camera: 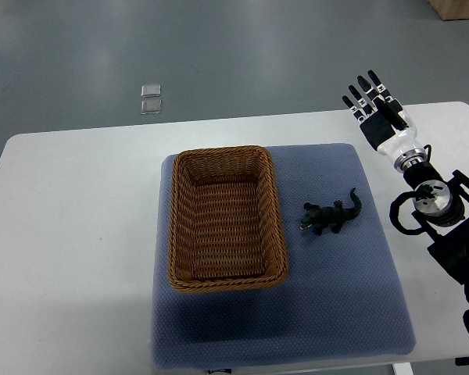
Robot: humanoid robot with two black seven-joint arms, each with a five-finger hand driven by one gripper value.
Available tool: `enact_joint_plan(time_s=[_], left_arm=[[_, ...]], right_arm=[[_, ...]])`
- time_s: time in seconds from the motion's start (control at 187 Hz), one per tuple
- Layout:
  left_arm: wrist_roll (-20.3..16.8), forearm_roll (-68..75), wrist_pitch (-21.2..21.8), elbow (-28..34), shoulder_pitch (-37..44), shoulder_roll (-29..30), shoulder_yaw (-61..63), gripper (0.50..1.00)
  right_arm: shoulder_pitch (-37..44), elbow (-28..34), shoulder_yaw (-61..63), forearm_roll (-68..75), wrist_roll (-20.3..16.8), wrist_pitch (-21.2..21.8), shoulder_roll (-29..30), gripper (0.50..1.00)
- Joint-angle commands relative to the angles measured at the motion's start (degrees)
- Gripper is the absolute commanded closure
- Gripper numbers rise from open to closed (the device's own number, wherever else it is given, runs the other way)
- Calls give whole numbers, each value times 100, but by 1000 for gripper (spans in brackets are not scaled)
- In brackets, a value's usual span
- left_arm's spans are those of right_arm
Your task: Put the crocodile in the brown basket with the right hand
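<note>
- Step in hand: the approach is judged not yet begun. The right robot hand (373, 101) is shown raised at the far right edge of the worktop (70, 226), fingers extended and spread, with nothing held.
- Position of the task's thing: the crocodile (332, 213) is seen lying on the blue mat (336, 297), just right of the brown basket (189, 275) but apart from its wall, and well apart from the right robot hand.
- State of the goal: the brown basket is shown empty, set upright on the left part of the blue mat; the placement is therefore judged wholly undone.
- Next move, as a judgement: the right robot hand would have to be brought down and leftward over the crocodile, the fingers closed about its body, and the toy lifted clear of the basket's right wall before release inside.
- Left arm: none is seen in this view.
- Counts: one crocodile; one brown basket; one blue mat; one worktop; one robot hand; two small clear squares (150, 98) on the floor beyond the worktop, their nature not determinable.
</note>
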Motion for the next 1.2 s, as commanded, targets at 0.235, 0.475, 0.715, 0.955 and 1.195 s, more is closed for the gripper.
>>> enact_joint_plan(time_s=[0.235, 0.475, 0.715, 0.955, 1.195], left_arm=[[9, 2, 8, -21, 0, 0, 16, 500], [9, 2, 8, -30, 0, 0, 16, 500], [9, 2, 8, -91, 0, 0, 25, 500], [9, 20, -9, -117, -27, 0, 34, 500], [9, 20, -9, -153, -27, 0, 43, 500]], right_arm=[[-76, -4, -9, -18, 9, 0, -73, 570], [-6, 31, -79, -141, 0, -9, -99, 570], [363, 329, -1002, -1688, -79, 9, -609, 570], [1400, 1094, -2584, -3138, -659, 343, -1707, 570], [3202, 1586, -5203, -4149, -1072, 720, -2490, 570]])
